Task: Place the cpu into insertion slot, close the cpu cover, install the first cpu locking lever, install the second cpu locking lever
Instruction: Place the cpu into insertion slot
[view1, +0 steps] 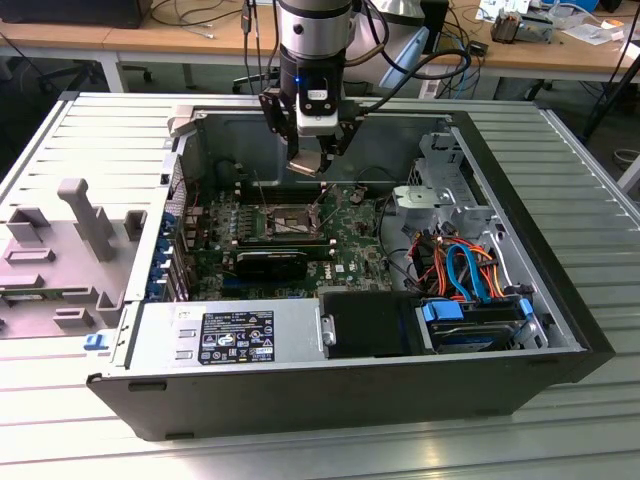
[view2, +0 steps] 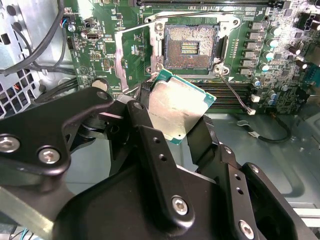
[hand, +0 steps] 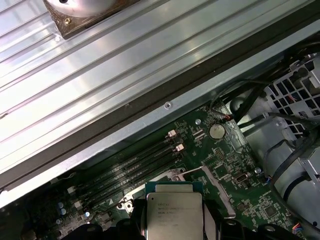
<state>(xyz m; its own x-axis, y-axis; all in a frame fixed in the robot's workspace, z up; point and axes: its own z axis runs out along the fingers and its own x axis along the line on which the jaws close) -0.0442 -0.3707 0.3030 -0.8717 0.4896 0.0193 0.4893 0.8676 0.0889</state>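
My gripper (view1: 314, 166) hangs inside the open computer case, above the motherboard, shut on the cpu (view2: 177, 107). The cpu is a flat square chip with a silver top and green edge, held by two opposite sides between black fingers (view2: 150, 145). It is tilted and sits a little short of the insertion slot (view2: 192, 46), which lies uncovered with its contact field showing. The cpu cover (view2: 121, 60) is swung open beside the slot. In the first wrist view the cpu (hand: 174, 214) hovers over the board. In the exterior view the slot (view1: 291, 216) lies just below the fingertips.
Long black memory slots (hand: 130, 170) run beside the socket. A thin lever rod (view2: 235, 92) stands raised next to it. A black heatsink block (view1: 272, 264), a power supply (view1: 230, 335) and a drive cage with blue and orange cables (view1: 470, 275) fill the case. The case walls (view1: 195, 150) rise around it.
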